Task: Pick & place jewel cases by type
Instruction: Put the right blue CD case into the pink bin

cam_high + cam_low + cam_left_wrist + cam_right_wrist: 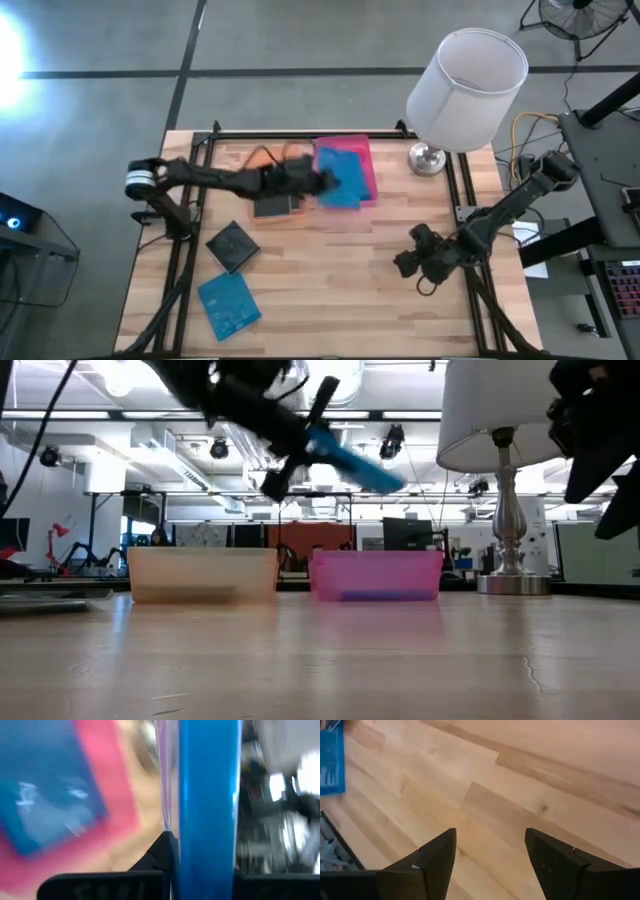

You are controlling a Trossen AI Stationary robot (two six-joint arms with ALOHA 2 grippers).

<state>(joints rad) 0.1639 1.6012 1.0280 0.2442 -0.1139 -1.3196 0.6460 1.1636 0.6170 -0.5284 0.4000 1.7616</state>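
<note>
My left gripper (322,182) reaches from the table's left over the pink tray (366,150) and is shut on a translucent blue jewel case (342,187). In the low view this case (358,466) hangs tilted above the pink tray (378,575). A second blue case (45,790) lies flat in that tray. A black case (232,245) and another blue case (228,303) lie flat on the wood at the near left. My right gripper (408,262) is open and hovers over bare wood at the right (490,855). My left gripper holds the blue case by its edge toward the table's left (328,184), pinched between the two fingers, which come roughly level from the left. Its wrist view shows the case edge-on (207,805) between them. The case is lifted clear and slopes down toward its free end (392,482).
The orange tray (203,573) stands left of the pink one, partly under my left arm. A dark flat shape (275,207) shows there; whether it is a case I cannot tell. A lamp with a white shade (465,75) stands at the far right corner. Black rails (185,250) border the table.
</note>
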